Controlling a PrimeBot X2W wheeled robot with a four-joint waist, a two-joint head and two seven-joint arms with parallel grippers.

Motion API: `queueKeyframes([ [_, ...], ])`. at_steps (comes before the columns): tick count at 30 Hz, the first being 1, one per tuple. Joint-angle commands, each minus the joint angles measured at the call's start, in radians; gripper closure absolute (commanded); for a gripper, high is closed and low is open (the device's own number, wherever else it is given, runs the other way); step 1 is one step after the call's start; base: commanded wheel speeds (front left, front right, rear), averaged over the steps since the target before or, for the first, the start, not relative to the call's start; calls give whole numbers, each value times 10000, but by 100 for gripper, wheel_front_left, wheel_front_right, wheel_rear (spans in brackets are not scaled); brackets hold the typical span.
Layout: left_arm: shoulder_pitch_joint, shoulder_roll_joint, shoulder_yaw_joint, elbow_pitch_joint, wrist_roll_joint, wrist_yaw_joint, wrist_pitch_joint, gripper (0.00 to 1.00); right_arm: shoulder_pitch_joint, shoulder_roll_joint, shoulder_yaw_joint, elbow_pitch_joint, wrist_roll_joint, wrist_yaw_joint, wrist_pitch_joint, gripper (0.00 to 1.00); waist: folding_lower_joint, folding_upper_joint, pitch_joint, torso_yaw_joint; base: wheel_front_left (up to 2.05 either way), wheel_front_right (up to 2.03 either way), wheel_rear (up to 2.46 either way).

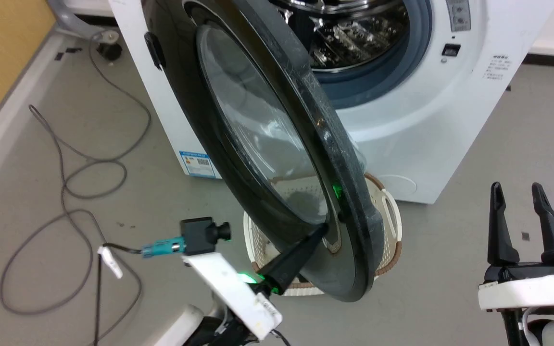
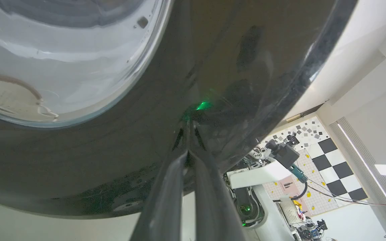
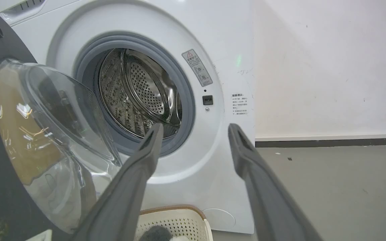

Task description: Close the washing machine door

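Observation:
The washing machine door point(image 1: 267, 144), a glossy black disc with a clear glass bowl, stands swung out from the white washing machine point(image 1: 402, 134). My left gripper point(image 1: 322, 229) is shut, its tip pressed against the door's glossy outer face near the lower rim; in the left wrist view the left gripper point(image 2: 189, 129) meets the door point(image 2: 146, 144) beside a green reflection. The steel drum point(image 3: 136, 97) and grey-blue gasket lie exposed, with the door's glass bowl point(image 3: 45, 134) at the left. My right gripper point(image 1: 517, 192) stands open at the lower right, apart from the machine, fingers point(image 3: 146, 157) spread.
A cream perforated basket point(image 1: 387, 211) sits on the floor under the door, in front of the machine. Grey cables point(image 1: 75, 173) loop over the floor at the left. A wooden panel stands at the far left. Bare grey floor point(image 1: 522, 144) lies right of the machine.

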State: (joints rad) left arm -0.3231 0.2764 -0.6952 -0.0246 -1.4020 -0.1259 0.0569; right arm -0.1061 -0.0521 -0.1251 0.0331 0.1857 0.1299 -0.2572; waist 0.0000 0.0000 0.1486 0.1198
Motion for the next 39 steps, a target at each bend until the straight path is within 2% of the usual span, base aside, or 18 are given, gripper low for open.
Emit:
queueKeyframes([
  [1,-198,270,-67,-45,-4,-48,-402,100,94,19,-3,43,64,8,-46,0,0,0,-178,52,0,0,0],
  [7,-424,1086,74,228,981,-48,-2390,100,31,19,-74,-153,41,8,-46,0,0,0,-448,168,0,0,0],
  [10,-528,1554,534,871,2245,24,-3028,100,-76,19,-157,-336,-26,8,-46,0,0,0,-559,244,0,0,0],
  [11,-585,1661,731,1118,2923,241,-3111,100,-116,19,-196,-406,-59,8,-46,0,0,0,-584,267,0,0,0],
  [13,-667,1642,1468,1420,4352,1135,-3171,100,-214,19,-251,-563,-177,8,-46,0,0,0,-617,321,0,0,0],
  [15,-579,1387,2599,1210,6025,2117,-3179,100,-360,19,-292,-760,-314,8,-46,0,0,0,-631,365,0,0,0],
  [16,-441,1282,2987,1031,6827,2468,-3180,100,-448,19,-304,-858,-376,8,-46,0,0,0,-639,378,0,0,0],
  [19,117,924,3836,338,8765,3382,-3183,100,-736,19,-387,-1182,-527,8,-46,32,0,0,-677,442,0,0,0],
  [20,301,869,4022,163,9287,3617,-3183,100,-840,19,-411,-1301,-553,8,-46,54,0,0,-686,464,0,0,0],
  [23,813,738,4441,-158,10400,4173,-3184,100,-1166,19,-405,-1682,-593,8,-46,100,0,0,-708,529,0,0,0],
  [24,984,717,4522,-203,10694,4299,-3184,91,-1277,19,-349,-1793,-618,8,-46,100,0,0,-711,551,0,0,0],
  [25,1131,671,4599,-235,10895,4390,-3184,0,-1385,19,-284,-1898,-617,8,-46,100,0,0,-710,574,0,0,0],
  [32,2087,122,5373,-425,11580,4636,-3185,0,-2180,19,543,-2634,-254,8,-46,100,0,0,-699,716,0,0,0],
  [39,2821,-423,6068,-245,12103,4377,-3185,0,-2548,-118,2123,-3211,-35,8,-46,100,0,0,-722,883,0,0,0],
])
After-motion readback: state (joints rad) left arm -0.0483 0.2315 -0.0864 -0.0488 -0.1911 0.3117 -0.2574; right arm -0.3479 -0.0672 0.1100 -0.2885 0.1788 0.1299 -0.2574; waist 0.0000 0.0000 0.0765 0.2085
